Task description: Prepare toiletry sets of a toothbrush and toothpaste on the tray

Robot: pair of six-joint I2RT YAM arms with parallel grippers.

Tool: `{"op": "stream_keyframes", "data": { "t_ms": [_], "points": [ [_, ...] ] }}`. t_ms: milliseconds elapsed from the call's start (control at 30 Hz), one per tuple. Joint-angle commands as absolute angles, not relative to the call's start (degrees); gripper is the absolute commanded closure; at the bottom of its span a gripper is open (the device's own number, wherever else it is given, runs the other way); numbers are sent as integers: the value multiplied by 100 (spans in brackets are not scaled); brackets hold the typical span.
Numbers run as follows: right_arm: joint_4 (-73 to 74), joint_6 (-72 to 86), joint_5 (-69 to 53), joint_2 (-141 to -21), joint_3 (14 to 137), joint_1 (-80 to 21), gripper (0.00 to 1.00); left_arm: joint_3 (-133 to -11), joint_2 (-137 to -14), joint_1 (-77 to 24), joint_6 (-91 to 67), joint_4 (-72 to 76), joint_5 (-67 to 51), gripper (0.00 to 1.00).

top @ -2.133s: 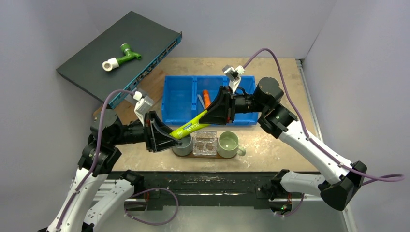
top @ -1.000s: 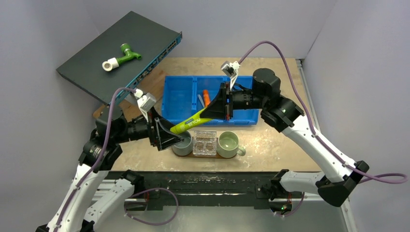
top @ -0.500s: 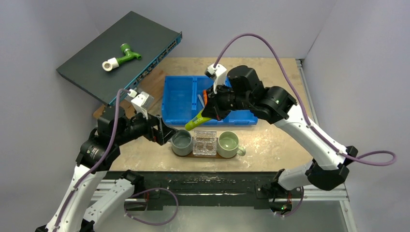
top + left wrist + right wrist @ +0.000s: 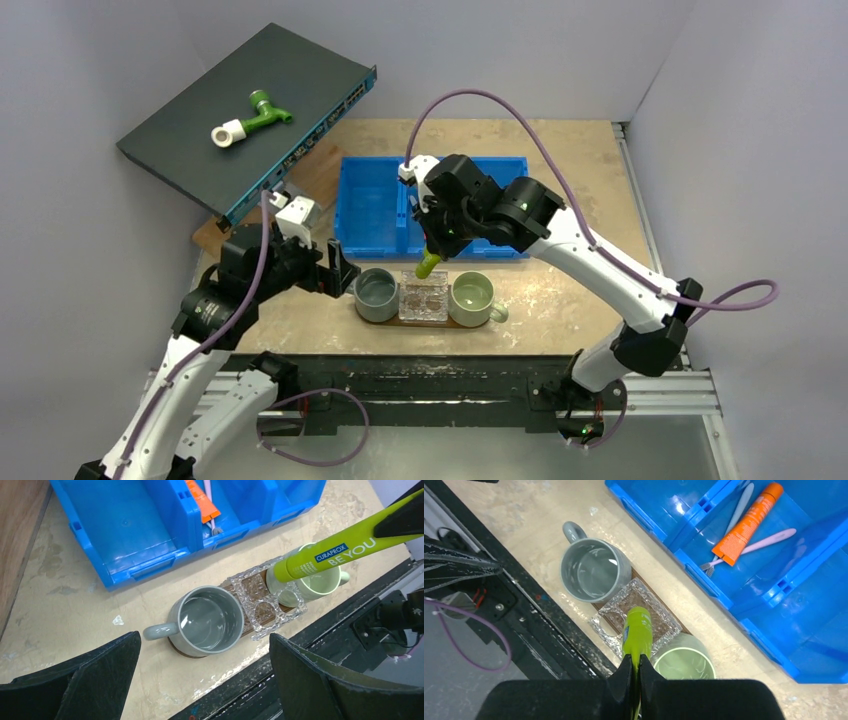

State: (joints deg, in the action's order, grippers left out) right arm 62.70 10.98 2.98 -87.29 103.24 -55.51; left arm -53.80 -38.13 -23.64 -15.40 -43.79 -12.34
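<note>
My right gripper is shut on the flat tail of the lime-green tube. The tube hangs cap down over a clear glass holder on the dark-brown oval tray. The same tube slants into the left wrist view. My left gripper stands wide open left of the grey mug, holding nothing. The orange tube, a pale toothbrush and a pink toothbrush lie in the blue bin.
A pale green mug stands on the tray's right end. The blue bin sits just behind the tray. A dark box carrying a green pipe fitting leans at the back left, above a wooden board.
My left gripper let go of the tube's cap end, opened wide and drew back left. The right arm swung the tube from slanted to hanging cap down over the glass holder.
</note>
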Motion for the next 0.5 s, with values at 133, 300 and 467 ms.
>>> {"op": "stream_keyframes", "data": {
  "t_ms": [133, 300, 467],
  "points": [
    [6274, 993, 788, -8968, 10585, -5733, 100, -5130, -3824, -2348, -1424, -3980, -991, 0],
    [6189, 986, 764, -9128, 10566, -5815, 100, -5116, -3832, -2347, -1372, -4005, -932, 0],
    [6150, 976, 739, -9252, 10569, -5870, 100, -5119, -3841, -2347, -1362, -4006, -915, 1]
  ]
}}
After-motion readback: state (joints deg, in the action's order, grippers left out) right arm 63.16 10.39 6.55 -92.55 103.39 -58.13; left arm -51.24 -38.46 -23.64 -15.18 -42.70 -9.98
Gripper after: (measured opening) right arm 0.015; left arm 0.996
